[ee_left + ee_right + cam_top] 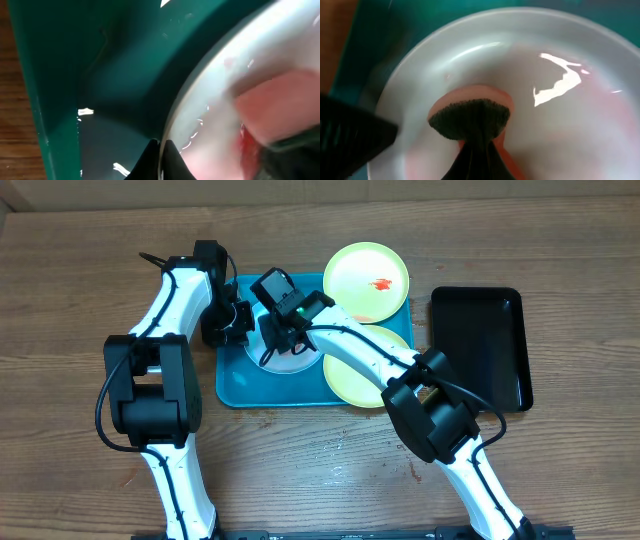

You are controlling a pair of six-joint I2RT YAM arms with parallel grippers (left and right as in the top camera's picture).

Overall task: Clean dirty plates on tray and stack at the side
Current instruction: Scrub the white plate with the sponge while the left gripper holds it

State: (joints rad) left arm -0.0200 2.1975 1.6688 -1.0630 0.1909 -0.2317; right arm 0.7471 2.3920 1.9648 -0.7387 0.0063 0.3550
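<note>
A white plate with pink sauce smears lies on the turquoise tray. My left gripper is shut on the plate's left rim; the left wrist view shows its jaws pinching the rim of the plate. My right gripper is shut on an orange sponge with a dark scouring pad and presses it onto the plate. A cream plate with a green rim and red sauce sits at the tray's far right corner. A second cream plate lies partly under my right arm.
A narrow black tray stands to the right of the plates. Bare wooden table lies in front of the turquoise tray and to the far left. The left gripper's finger shows at the left of the right wrist view.
</note>
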